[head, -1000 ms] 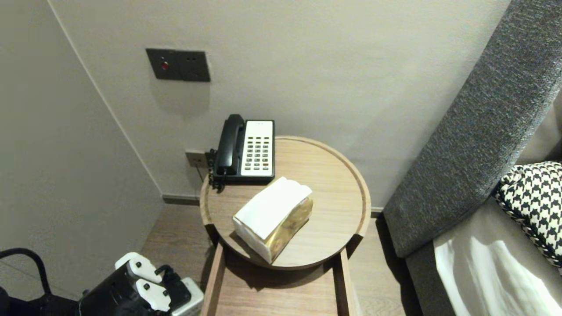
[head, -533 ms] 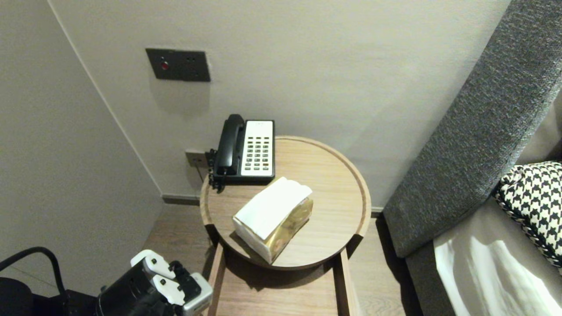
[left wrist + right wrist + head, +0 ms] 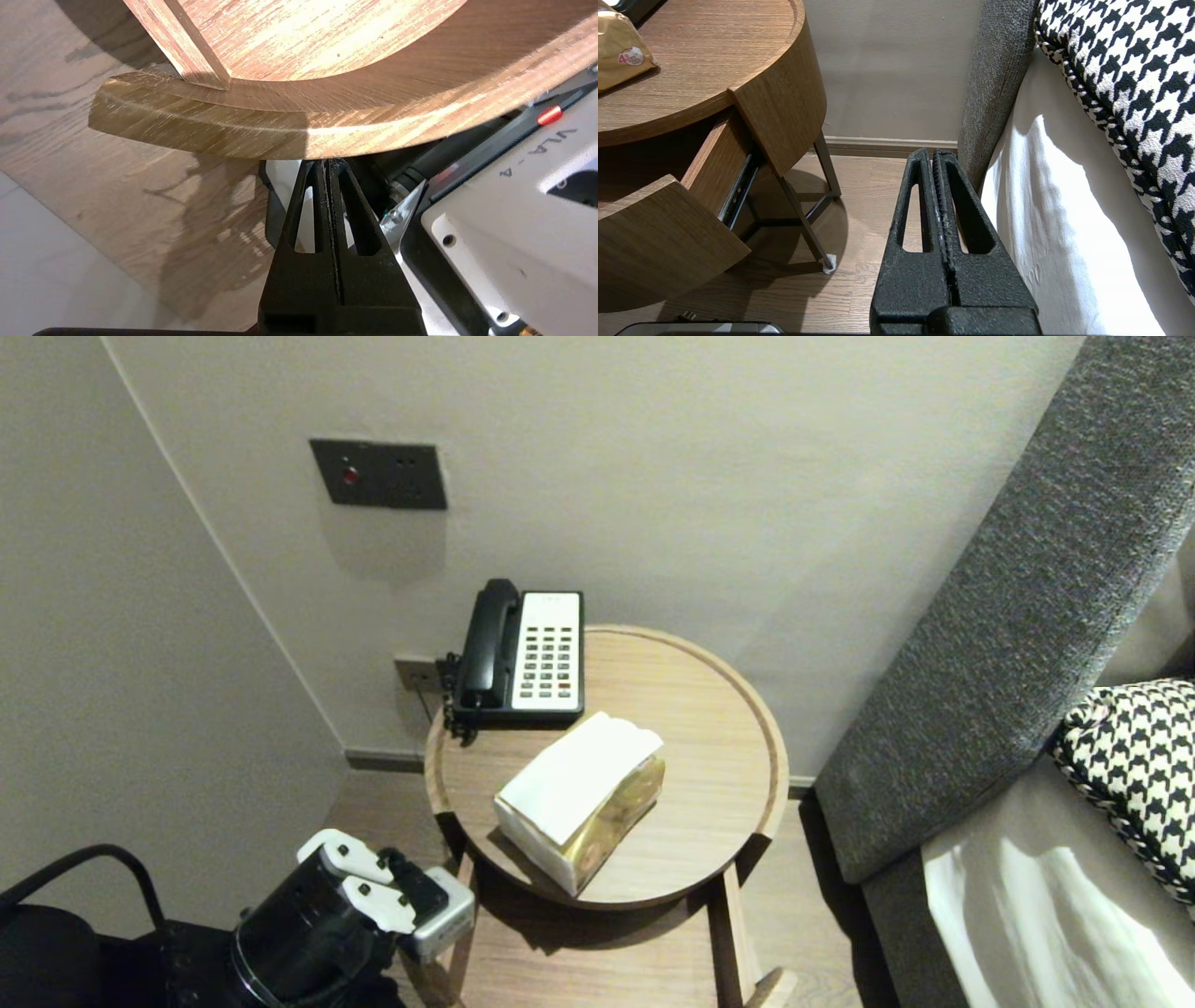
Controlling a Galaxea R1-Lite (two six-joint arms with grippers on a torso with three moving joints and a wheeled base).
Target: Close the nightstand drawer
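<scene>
A round wooden bedside table [image 3: 728,747] has its drawer [image 3: 597,961] pulled out toward me. On the tabletop lie a white and gold tissue pack [image 3: 581,803] and a black and white telephone [image 3: 523,653]. My left arm's wrist [image 3: 359,905] hangs low beside the drawer's left side. In the left wrist view my left gripper [image 3: 329,162] is shut and holds nothing, its tips close under the curved drawer front [image 3: 280,135]. My right gripper [image 3: 934,154] is shut and empty, parked low between the table and the bed.
A grey headboard [image 3: 1008,616], a white bed [image 3: 1027,915] and a houndstooth pillow [image 3: 1134,756] fill the right. Walls close in behind and on the left, with a dark switch panel [image 3: 378,474]. My own white base [image 3: 514,224] sits beside the left gripper.
My left arm has moved right, from the lower left corner to the drawer's left side. The drawer front's corner now shows at the bottom edge. The right arm has not moved.
</scene>
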